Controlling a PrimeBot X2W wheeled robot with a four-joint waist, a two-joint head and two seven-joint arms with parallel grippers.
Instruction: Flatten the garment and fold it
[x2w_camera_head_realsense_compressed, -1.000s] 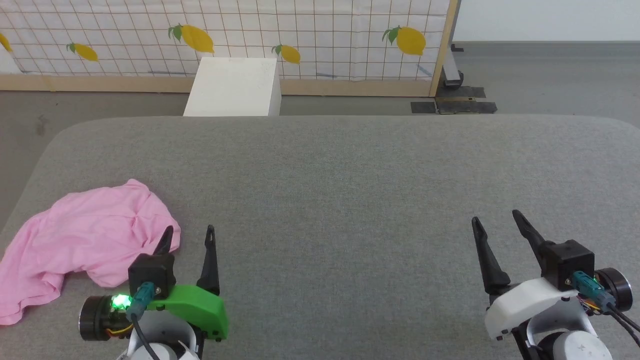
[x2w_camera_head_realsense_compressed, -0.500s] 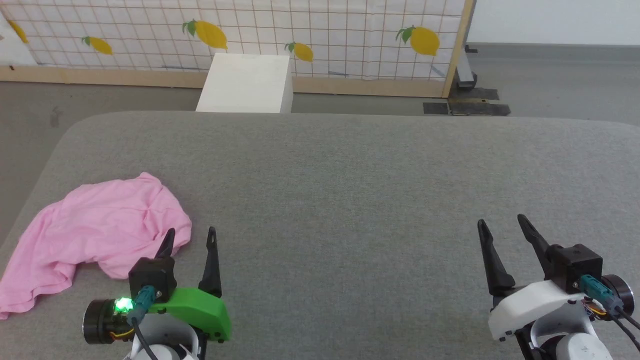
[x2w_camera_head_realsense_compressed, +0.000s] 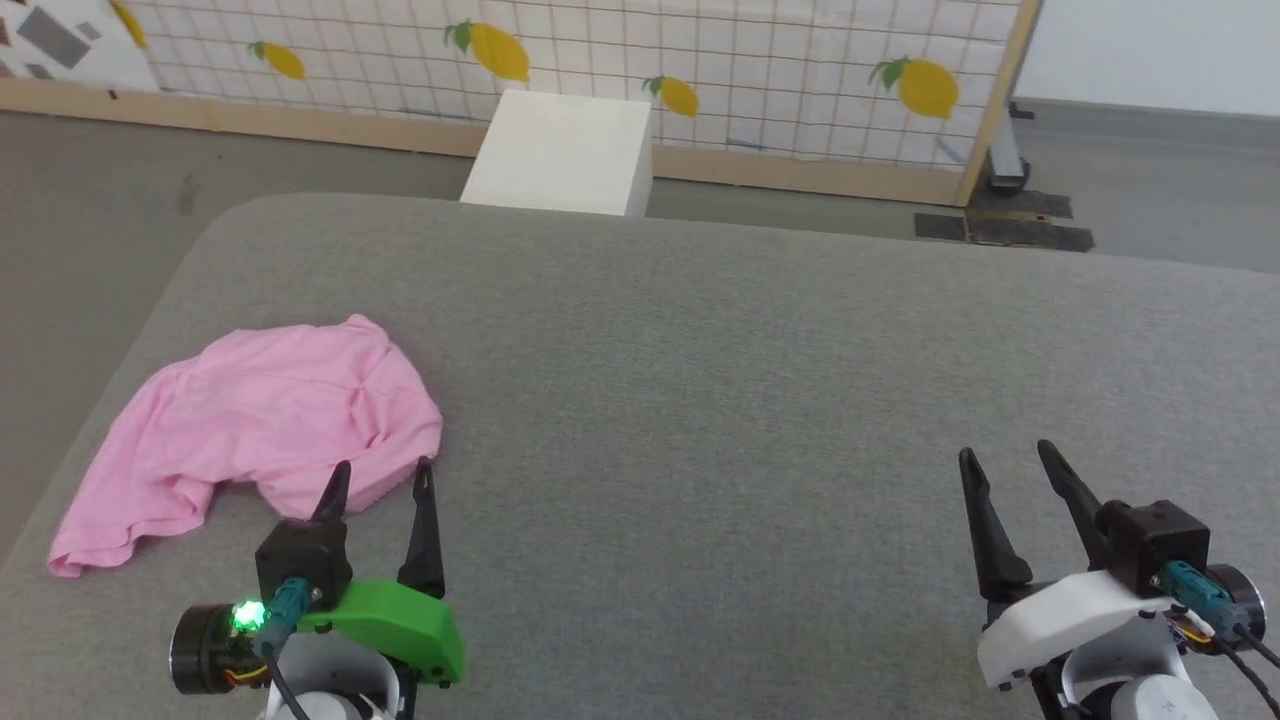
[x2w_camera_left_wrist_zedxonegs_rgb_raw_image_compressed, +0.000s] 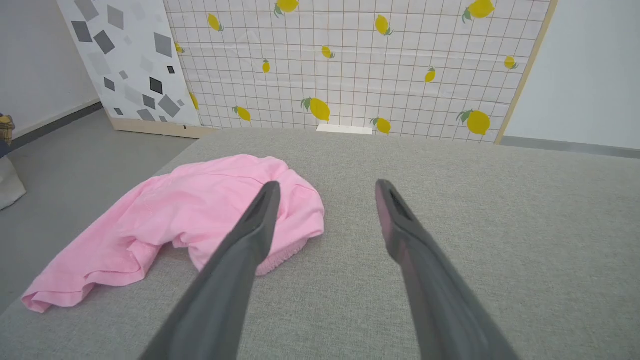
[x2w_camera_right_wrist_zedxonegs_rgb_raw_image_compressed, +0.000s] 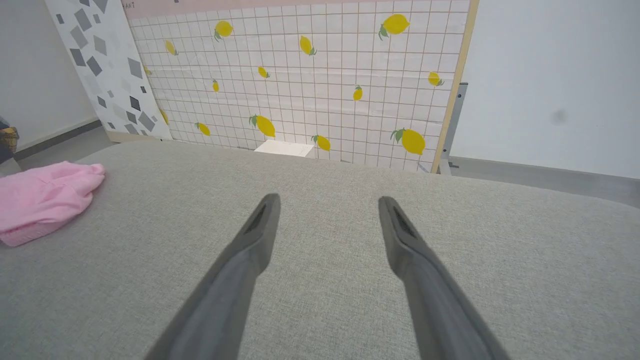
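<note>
**Pink garment crumpled at our left, both grippers spread and empty**

A few small letters at the top edge of the right wrist view are too small for us to read. The garment (x2w_camera_head_realsense_compressed: 270, 420) lies rumpled on the grey woven surface (x2w_camera_head_realsense_compressed: 700, 380), near its left edge. Its gathered edge is just ahead of our left gripper (x2w_camera_head_realsense_compressed: 382, 467), whose fingers are spread with nothing between them. Our right gripper (x2w_camera_head_realsense_compressed: 1006, 451) is likewise spread and empty, well apart from the cloth. Beyond the surface are a grey floor (x2w_camera_head_realsense_compressed: 90, 190), a white box (x2w_camera_head_realsense_compressed: 560, 150), a lemon-print grid screen (x2w_camera_head_realsense_compressed: 780, 60) and a white wall (x2w_camera_right_wrist_zedxonegs_rgb_raw_image_compressed: 550, 75). Since half a second ago the whole head view has shifted, so our camera has turned. The garment's shape is unchanged.
</note>
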